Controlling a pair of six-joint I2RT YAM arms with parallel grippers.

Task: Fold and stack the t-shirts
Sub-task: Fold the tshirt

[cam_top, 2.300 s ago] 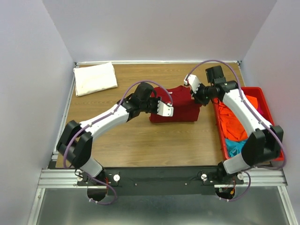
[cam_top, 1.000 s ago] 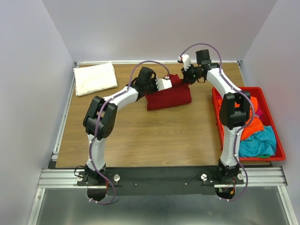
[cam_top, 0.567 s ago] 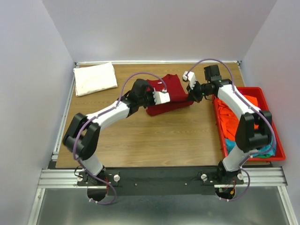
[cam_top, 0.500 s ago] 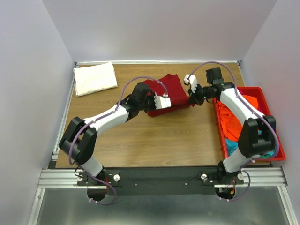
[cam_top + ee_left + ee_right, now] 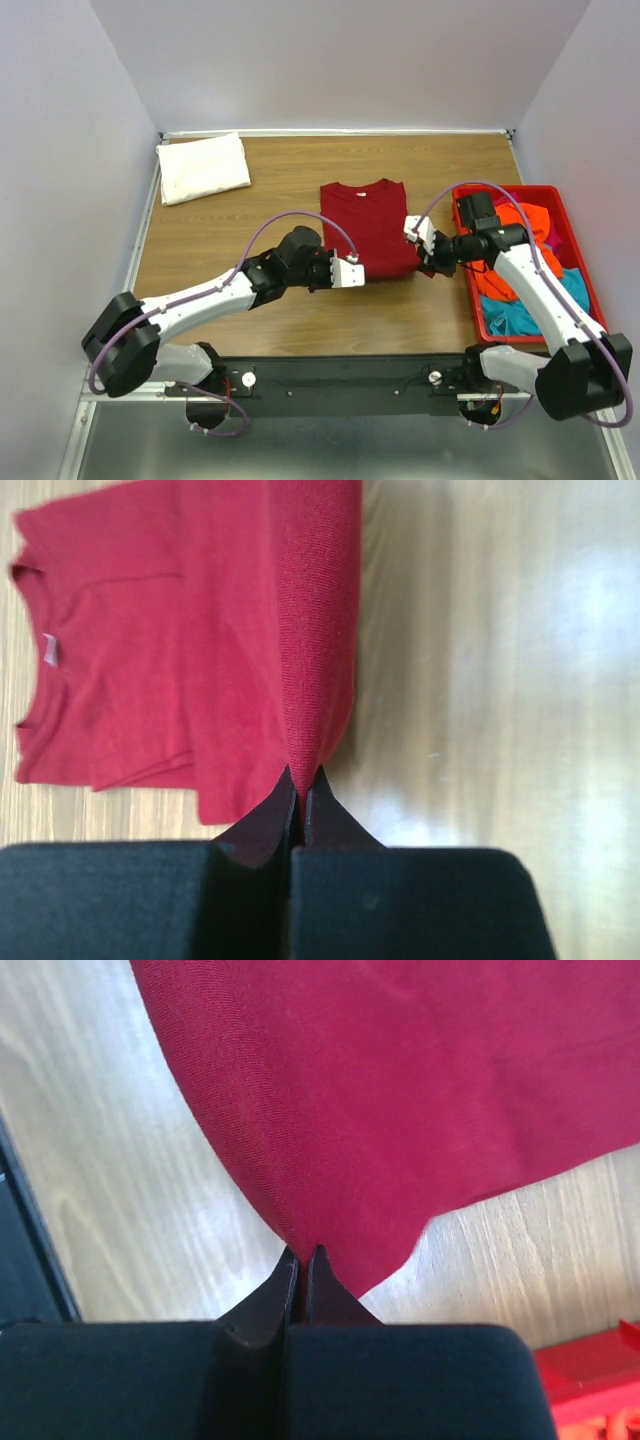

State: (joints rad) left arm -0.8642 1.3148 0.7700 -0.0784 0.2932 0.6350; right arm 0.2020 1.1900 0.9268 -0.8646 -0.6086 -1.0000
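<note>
T-shirt just left of bin

Prob. robot lab: bare booth walls round wood table, black mounting plate.

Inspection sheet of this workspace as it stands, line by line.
Surface: wooden table, bare around the cloth.
Job's things: dark red t-shirt spread at centre, collar away from the arms; white t-shirt folded at the far left corner; orange t-shirt and teal t-shirt heaped in the red bin.
Clutter: nothing seen.
Grippers: left gripper and right gripper each shut on a near corner of the dark red t-shirt.
Cables: purple cable loops over the left arm, another over the right; no snag seen.
Surroundings: pale walls; metal rail at the near edge.
</note>
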